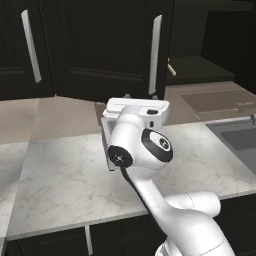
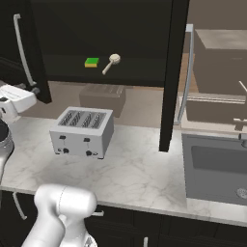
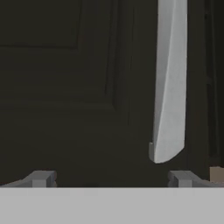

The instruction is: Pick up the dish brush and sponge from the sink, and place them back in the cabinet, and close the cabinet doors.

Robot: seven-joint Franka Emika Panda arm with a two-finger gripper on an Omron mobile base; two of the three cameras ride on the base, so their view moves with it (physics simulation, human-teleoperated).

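Observation:
The green and yellow sponge [image 2: 91,62] and the cream-headed dish brush [image 2: 112,61] lie side by side on the dark shelf of the open cabinet [image 2: 120,77]. Both cabinet doors stand open: the left door [image 2: 34,53] with its silver handle [image 2: 21,48], and the right door [image 2: 171,72] seen edge-on. My gripper [image 3: 111,179] is open with nothing between its fingers. It faces the left door's black panel [image 3: 65,87] from close up, and the lower end of the handle [image 3: 168,87] hangs just above the right fingertip [image 3: 181,178]. The dark grey sink [image 2: 217,166] sits at the right.
A silver toaster [image 2: 83,130] stands on the marble counter [image 2: 135,173] under the cabinet. A grey faucet [image 2: 240,123] rises behind the sink. Low black base cabinets run under the counter's front edge. Another black wall door with a handle [image 1: 30,45] hangs further left.

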